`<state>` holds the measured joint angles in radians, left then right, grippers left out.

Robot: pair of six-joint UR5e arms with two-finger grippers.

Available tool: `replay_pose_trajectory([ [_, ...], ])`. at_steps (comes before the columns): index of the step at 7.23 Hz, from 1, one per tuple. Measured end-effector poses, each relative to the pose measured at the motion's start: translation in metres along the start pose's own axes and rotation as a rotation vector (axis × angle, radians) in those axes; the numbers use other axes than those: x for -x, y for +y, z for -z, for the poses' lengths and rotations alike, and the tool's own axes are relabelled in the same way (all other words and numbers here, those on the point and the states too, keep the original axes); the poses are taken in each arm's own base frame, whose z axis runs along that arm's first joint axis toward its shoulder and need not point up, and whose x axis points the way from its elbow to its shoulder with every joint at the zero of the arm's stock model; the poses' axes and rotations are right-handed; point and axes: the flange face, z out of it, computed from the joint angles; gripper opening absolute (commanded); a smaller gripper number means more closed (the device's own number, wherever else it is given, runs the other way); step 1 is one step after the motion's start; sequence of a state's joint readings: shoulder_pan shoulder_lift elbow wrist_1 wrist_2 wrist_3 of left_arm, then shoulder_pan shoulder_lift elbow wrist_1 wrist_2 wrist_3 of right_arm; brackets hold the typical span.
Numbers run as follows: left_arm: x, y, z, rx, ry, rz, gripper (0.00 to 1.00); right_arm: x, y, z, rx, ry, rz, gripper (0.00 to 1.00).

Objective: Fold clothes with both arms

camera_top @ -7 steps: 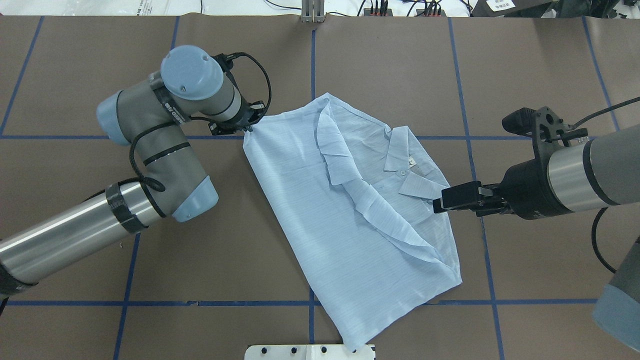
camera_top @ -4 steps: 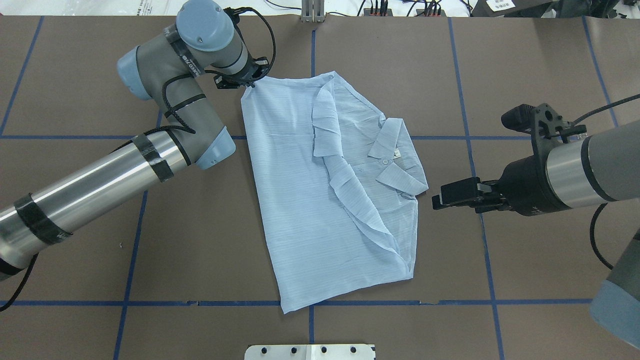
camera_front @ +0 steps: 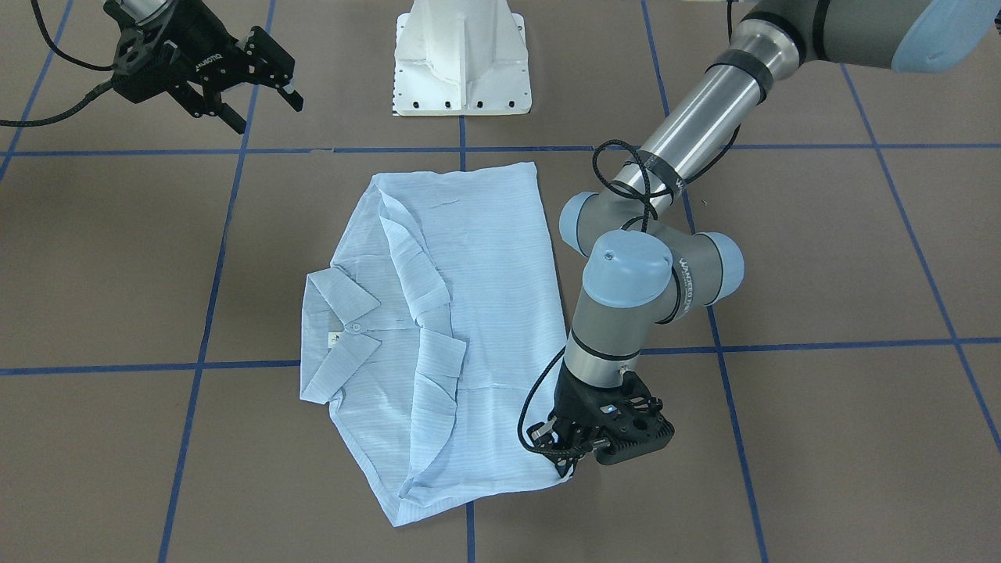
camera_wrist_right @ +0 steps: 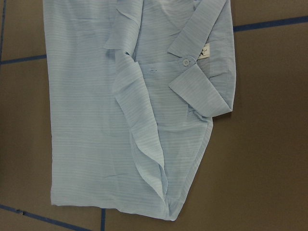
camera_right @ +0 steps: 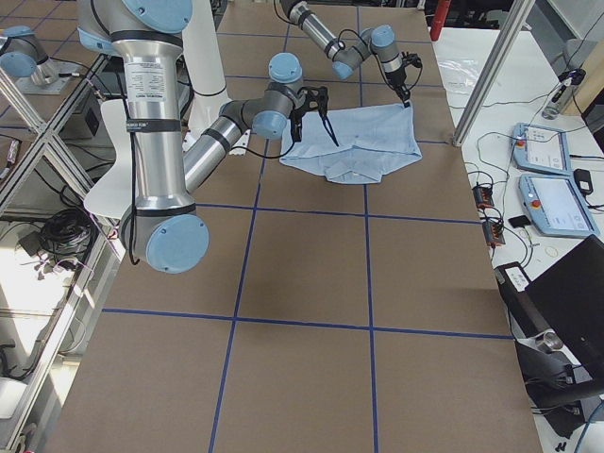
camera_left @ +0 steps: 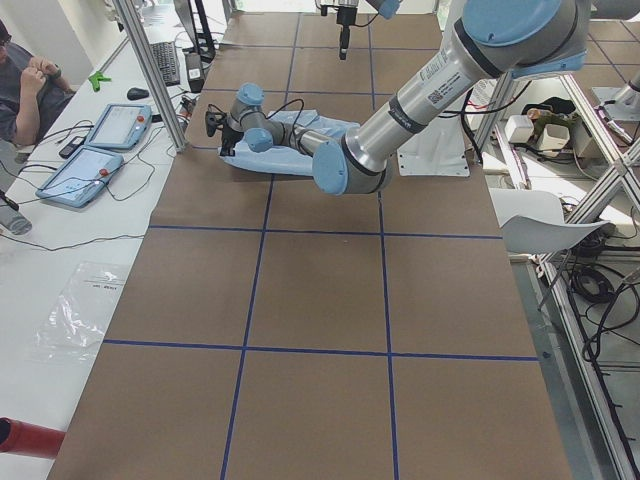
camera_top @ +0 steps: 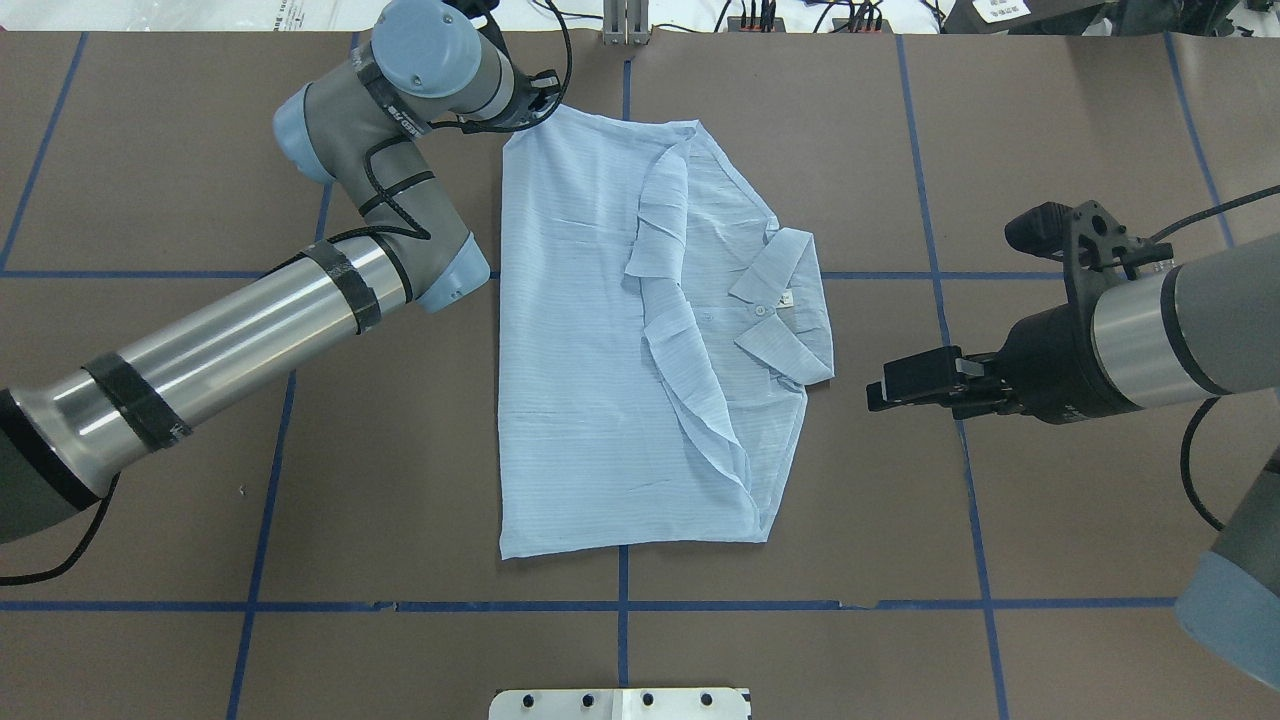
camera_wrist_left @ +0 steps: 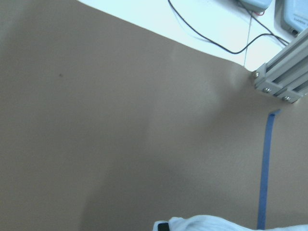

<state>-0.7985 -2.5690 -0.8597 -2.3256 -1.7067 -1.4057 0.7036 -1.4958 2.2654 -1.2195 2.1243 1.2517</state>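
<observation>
The light blue striped shirt (camera_top: 590, 350) lies flat on the brown table, folded lengthwise, with its collar (camera_top: 780, 300) on the side toward my right arm. My left gripper (camera_top: 548, 98) is shut on the shirt's far left corner, low at the table; in the front view it (camera_front: 567, 467) pinches that corner. The left wrist view shows only a bit of cloth (camera_wrist_left: 202, 224) at the bottom edge. My right gripper (camera_top: 878, 392) is open and empty, a short way right of the collar and not touching the shirt (camera_wrist_right: 86, 120). Its fingers are spread in the front view (camera_front: 262, 102).
The white pedestal base (camera_front: 461, 55) stands at the near edge, behind the shirt's hem. Blue tape lines (camera_top: 800, 604) cross the brown table cover. An aluminium post (camera_top: 627, 22) and cables sit at the far edge, close to my left gripper.
My left gripper moved toward the far edge, dragging the shirt corner with it. The shirt slid away from the robot and turned straight. My right gripper stayed where it was.
</observation>
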Motion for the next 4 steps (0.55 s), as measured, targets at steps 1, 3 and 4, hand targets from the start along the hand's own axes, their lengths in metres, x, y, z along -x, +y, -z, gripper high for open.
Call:
replay_pose_trajectory([
  [1,0.002,0.001,-0.003,-0.003,0.004,-0.007,1.0,0.001,-0.001,0.0,-0.002,-0.002,0.001,1.0],
  [3,0.003,-0.006,0.0,-0.01,0.01,-0.038,1.0,0.003,-0.006,-0.007,-0.008,0.002,0.002,1.0],
  [4,0.008,-0.015,0.007,-0.004,0.02,-0.046,1.0,0.006,-0.011,-0.014,-0.012,0.006,0.004,1.0],
])
